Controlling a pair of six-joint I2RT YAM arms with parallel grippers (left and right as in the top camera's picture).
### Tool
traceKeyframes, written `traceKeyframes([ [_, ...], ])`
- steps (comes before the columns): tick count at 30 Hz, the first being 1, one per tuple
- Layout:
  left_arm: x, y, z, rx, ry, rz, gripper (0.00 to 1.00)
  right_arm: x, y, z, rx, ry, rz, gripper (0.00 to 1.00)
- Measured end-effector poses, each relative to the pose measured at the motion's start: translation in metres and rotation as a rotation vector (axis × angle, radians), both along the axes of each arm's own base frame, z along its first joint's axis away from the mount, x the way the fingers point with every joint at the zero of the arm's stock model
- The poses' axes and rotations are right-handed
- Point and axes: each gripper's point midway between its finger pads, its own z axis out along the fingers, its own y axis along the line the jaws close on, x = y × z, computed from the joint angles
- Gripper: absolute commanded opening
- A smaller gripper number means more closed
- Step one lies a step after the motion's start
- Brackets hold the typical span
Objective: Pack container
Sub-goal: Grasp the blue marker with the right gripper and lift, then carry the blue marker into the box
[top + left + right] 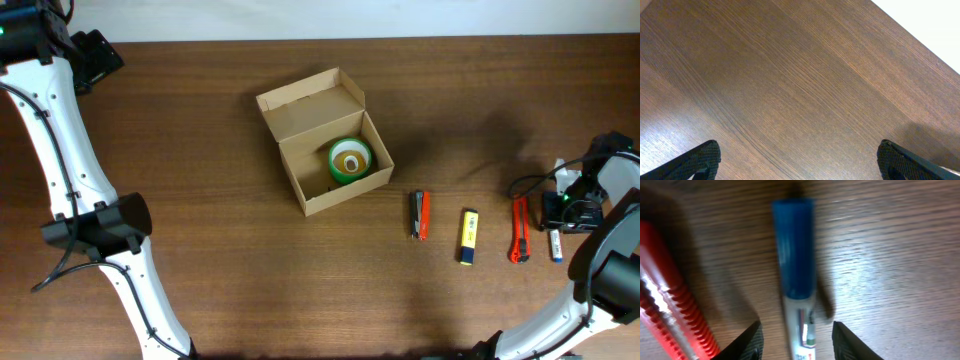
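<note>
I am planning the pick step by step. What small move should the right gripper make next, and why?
Probably close the right gripper on the blue-capped marker. Its open fingers straddle the marker's body, and the red cutter lies off to one side, outside them. The container stands open, so the marker could go in after.

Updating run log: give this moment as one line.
left gripper open, empty | right gripper open, straddling marker | container open, tape inside
</note>
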Motion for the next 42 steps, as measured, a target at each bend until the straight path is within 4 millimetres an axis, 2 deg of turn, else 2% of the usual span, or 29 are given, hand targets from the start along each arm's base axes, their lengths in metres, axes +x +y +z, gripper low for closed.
traceKeyframes([
  [3, 0.0, 0.0, 0.0, 0.0, 0.0, 0.0, 1.0, 0.0, -0.005, -0.001, -0.006, -0.009, -0.011, 0.33],
  [7, 0.0, 0.0, 0.0, 0.0, 0.0, 0.0, 1.0, -0.002, -0.008, -0.001, -0.006, -0.01, -0.023, 0.33],
  [14, 0.0, 0.0, 0.0, 0.0, 0.0, 0.0, 1.0, -0.004, -0.006, -0.004, 0.004, -0.011, -0.023, 0.22],
  [18, 0.0, 0.0, 0.0, 0.0, 0.0, 0.0, 1.0, -0.006, -0.003, -0.004, 0.008, -0.017, -0.021, 0.04],
  [26, 0.0, 0.0, 0.0, 0.0, 0.0, 0.0, 1.0, -0.006, -0.002, -0.003, 0.009, -0.025, -0.051, 0.04],
  [30, 0.0, 0.0, 0.0, 0.0, 0.0, 0.0, 1.0, 0.007, 0.008, 0.003, 0.084, -0.068, -0.089, 0.04],
  [32, 0.0, 0.0, 0.0, 0.0, 0.0, 0.0, 1.0, 0.02, 0.007, 0.016, 0.107, -0.101, -0.131, 0.04],
  [35, 0.0, 0.0, 0.0, 0.0, -0.001, 0.0, 1.0, 0.044, -0.002, 0.05, 0.099, -0.162, -0.217, 0.04],
  [39, 0.001, 0.0, 0.0, 0.0, -0.002, 0.0, 1.0, 0.075, -0.006, 0.118, 0.073, -0.254, -0.305, 0.04],
  [42, 0.001, 0.0, 0.001, 0.002, -0.005, 0.0, 1.0, 0.105, 0.011, 0.171, 0.05, -0.348, -0.278, 0.04],
])
